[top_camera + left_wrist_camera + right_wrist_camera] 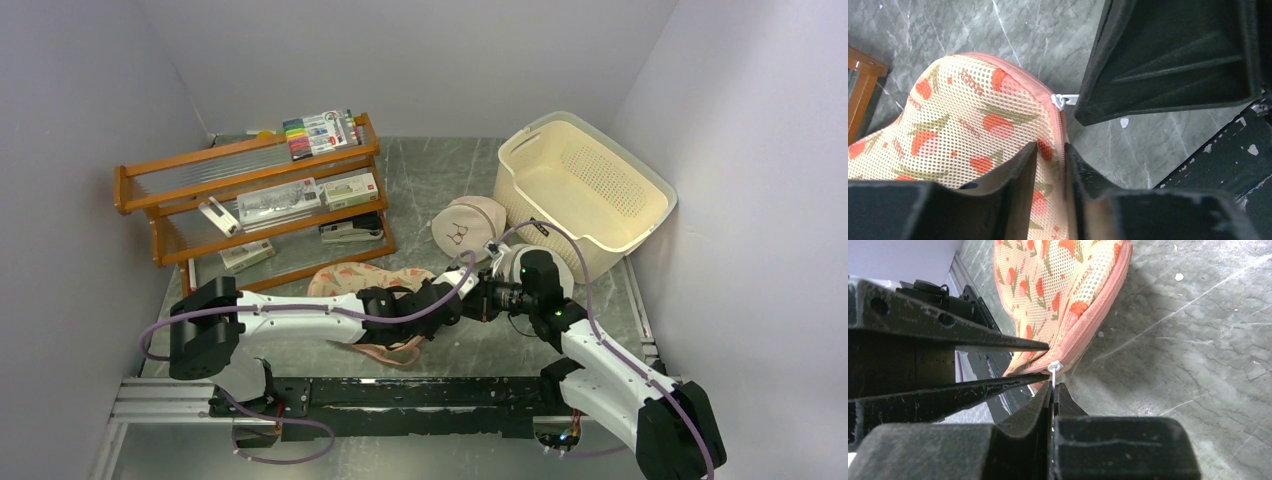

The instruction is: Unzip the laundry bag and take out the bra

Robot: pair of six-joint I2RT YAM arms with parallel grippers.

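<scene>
The floral laundry bag (362, 277) lies mid-table, partly under my left arm. Its mesh face (968, 125) and pink zip edging (1093, 315) show in both wrist views. My left gripper (1052, 151) is closing on the bag's zip edge, just below the white zip pull (1064, 100). My right gripper (1053, 388) is shut on that white zip pull (1054, 368), right beside the left fingers (998, 342). In the top view the two grippers meet at the bag's right end, left (452, 305) and right (480, 300). The zip looks closed along the visible edge. The bra is hidden.
A wooden rack (250, 200) with pens and boxes stands back left. A cream laundry basket (585, 190) stands back right. A round pale dome bag with a black bra drawing (465, 228) leans by the basket. A black rail (400, 395) runs along the near edge.
</scene>
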